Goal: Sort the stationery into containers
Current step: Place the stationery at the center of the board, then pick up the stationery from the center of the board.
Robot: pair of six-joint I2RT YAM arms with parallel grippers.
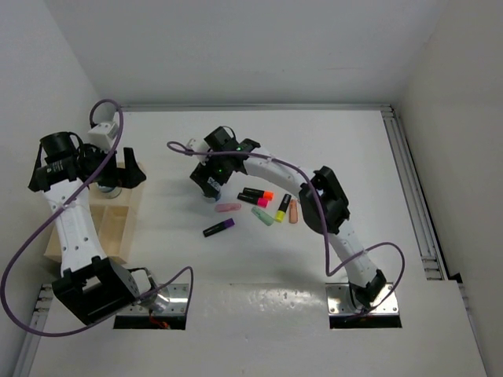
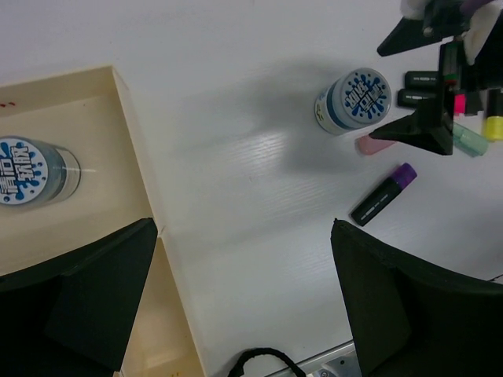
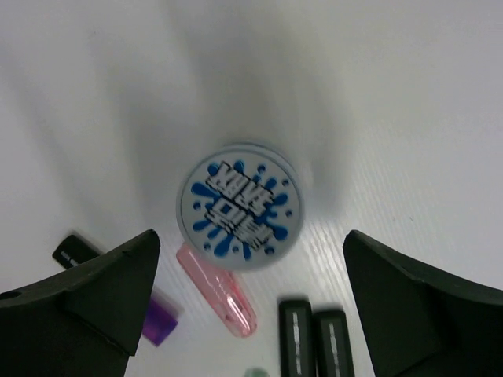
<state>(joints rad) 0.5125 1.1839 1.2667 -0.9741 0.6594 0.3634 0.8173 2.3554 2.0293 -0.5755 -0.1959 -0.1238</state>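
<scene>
On the white worktop, poises right hand wide open above roll standing on end, axis vertical; spreads left hand wide, empty, over tray holding second upright roll.

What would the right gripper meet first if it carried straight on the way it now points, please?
Most likely the round blue-patterned roll, which sits between the right gripper's open fingers; depth is unclear.
</scene>
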